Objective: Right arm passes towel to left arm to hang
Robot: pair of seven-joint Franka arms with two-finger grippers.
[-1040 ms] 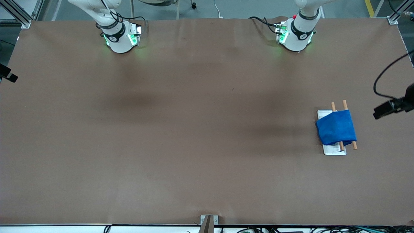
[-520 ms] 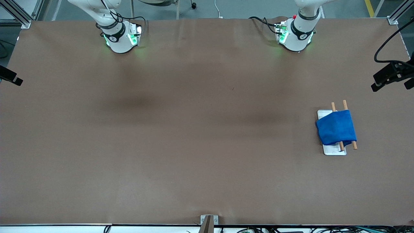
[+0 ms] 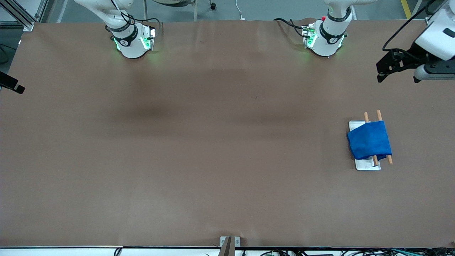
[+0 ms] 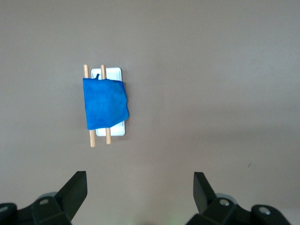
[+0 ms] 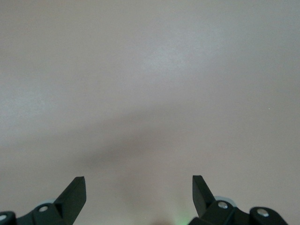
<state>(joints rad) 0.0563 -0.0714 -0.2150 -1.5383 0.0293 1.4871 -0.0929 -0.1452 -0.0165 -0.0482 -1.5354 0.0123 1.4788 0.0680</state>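
The bright blue towel [image 3: 369, 140] hangs draped over two wooden rods [image 3: 379, 115] on a white tray [image 3: 366, 165] toward the left arm's end of the table. It also shows in the left wrist view [image 4: 105, 103], with the tray [image 4: 115, 130] under it. My left gripper [image 3: 385, 69] is open and empty, high over bare table at the left arm's end, apart from the towel; its own view shows it open [image 4: 139, 185]. My right gripper [image 5: 139, 187] is open and empty over bare table; only a black part of it [image 3: 10, 85] shows at the right arm's end.
The brown table top [image 3: 213, 142] is bare apart from the tray. The two arm bases [image 3: 133, 42] [image 3: 325, 41] stand along the table's edge by the robots. A small metal bracket [image 3: 229, 241] sits at the edge nearest the front camera.
My left gripper has risen and swung away from beside the tray toward the robots' side of the table. The towel and tray have not moved. The right gripper has barely shifted.
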